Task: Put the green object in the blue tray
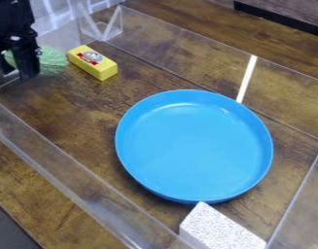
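The green object (53,62) sits at the far left of the wooden table, and only its right side shows past my black gripper (21,60). My gripper points down over it, low to the table, with its fingers closed against the toy's sides. The rest of the toy is hidden behind the fingers. The blue tray (135,160) is a large round plate lying in the middle right of the table, well away from the gripper, with nothing in it.
A small yellow block with a red label (92,62) lies just right of the green object. A white speckled sponge block (223,229) stands at the tray's near edge. Clear plastic walls (70,185) fence the table's front and left.
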Available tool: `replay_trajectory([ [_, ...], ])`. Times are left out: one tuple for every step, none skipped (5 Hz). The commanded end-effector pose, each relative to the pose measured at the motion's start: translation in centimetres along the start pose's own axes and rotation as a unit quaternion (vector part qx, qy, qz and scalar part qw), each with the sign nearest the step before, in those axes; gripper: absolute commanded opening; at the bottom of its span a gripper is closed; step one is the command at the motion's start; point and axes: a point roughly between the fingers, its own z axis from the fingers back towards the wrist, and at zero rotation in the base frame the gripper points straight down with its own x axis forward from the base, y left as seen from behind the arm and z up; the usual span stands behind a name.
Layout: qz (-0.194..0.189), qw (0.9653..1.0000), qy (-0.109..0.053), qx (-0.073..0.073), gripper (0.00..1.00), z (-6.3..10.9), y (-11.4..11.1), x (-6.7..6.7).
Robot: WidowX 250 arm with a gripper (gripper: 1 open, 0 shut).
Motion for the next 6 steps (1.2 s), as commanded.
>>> replay_trajectory([
  [-0.025,0.9988,-0.038,0.018,0.0,2.8,0.3,1.2],
  [-0.028,0.9985,-0.043,0.019,0.0,2.5,1.4,1.4],
  [-0.03,0.998,-0.053,0.019,0.0,2.6,2.4,2.1],
  [-0.024,0.998,-0.055,0.02,0.0,2.6,2.3,2.9],
  [-0.056,0.9967,-0.057,0.016,0.0,2.4,2.8,3.0],
  [-0.088,0.9943,-0.059,0.012,0.0,2.3,3.3,3.0],
])
